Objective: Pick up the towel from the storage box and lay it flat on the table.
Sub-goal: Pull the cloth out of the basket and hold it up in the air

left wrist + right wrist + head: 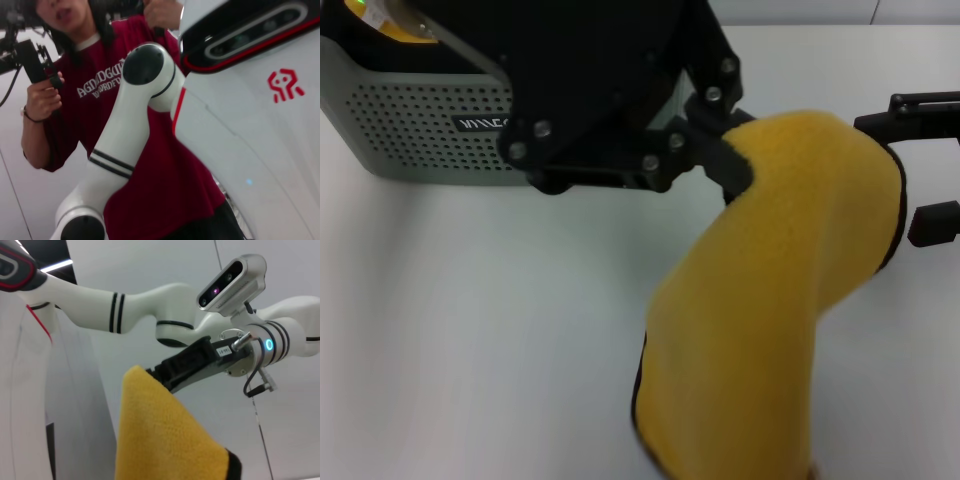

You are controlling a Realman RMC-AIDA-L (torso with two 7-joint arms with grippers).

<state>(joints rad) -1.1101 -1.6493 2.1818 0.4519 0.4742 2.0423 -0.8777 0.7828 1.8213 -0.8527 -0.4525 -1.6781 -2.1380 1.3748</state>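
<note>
The yellow towel (770,320) with thin black edging hangs in the air above the white table (470,330), close to my head camera. My left gripper (735,160) is shut on its upper left edge. My right gripper (905,165) is open near the upper right edge, and the cloth droops down. The right wrist view shows the towel (160,440) rising to the left gripper (160,374). The grey-green storage box (410,130) with dotted sides and a black label stands at the far left, behind my left arm.
Something yellow (400,25) shows inside the box's top. The left wrist view shows only my white body (250,125) and a person in a dark red shirt (150,190) holding a controller. Bare table lies at the front left.
</note>
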